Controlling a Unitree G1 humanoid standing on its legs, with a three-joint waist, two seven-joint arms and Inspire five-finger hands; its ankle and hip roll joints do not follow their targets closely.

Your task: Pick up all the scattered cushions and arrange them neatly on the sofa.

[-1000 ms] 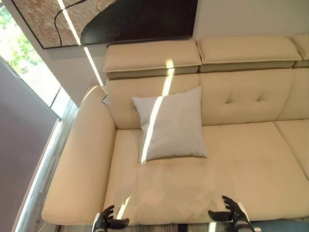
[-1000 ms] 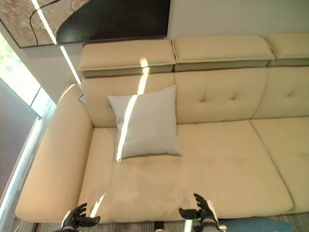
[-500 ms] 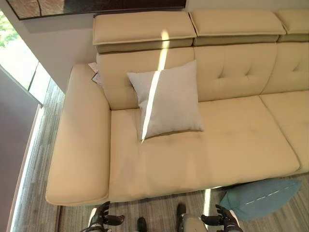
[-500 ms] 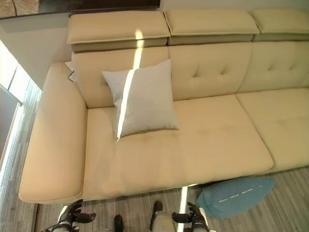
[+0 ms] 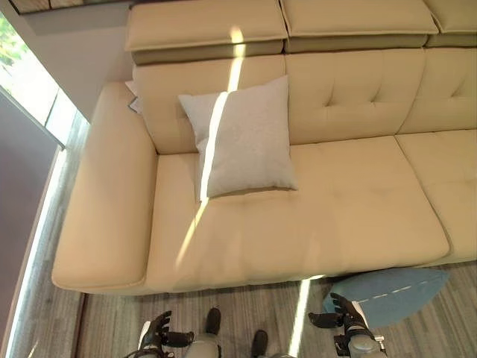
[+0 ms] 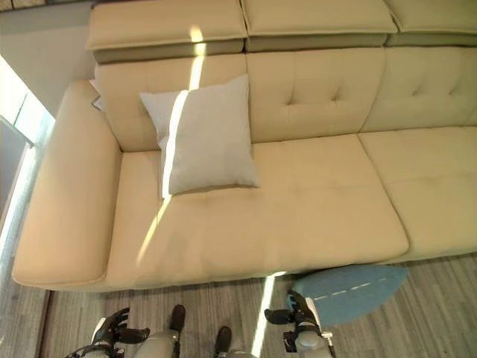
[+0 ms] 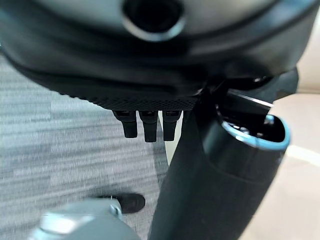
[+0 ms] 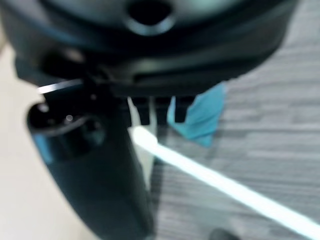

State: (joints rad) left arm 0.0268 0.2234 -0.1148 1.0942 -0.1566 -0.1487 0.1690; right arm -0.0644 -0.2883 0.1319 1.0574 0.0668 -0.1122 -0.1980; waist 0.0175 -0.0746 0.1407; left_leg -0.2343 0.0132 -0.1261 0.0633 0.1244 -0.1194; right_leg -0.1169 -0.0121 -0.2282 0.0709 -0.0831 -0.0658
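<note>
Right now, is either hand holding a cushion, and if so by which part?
Nothing is held. The left hand and right hand hang open above the floor. The blue cushion lies on the floor beside the right hand, ungripped; the grey cushion leans on the sofa.

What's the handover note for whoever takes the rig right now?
Left hand: open, holds nothing, low in front of the sofa.
Right hand: open, holds nothing, beside the blue cushion.
Done: grey cushion stands on the seat, leaning on the backrest near the armrest end.
Left: the blue cushion lies on the floor at the sofa's front edge, partly under it. Pick it up and set it on the sofa.
</note>
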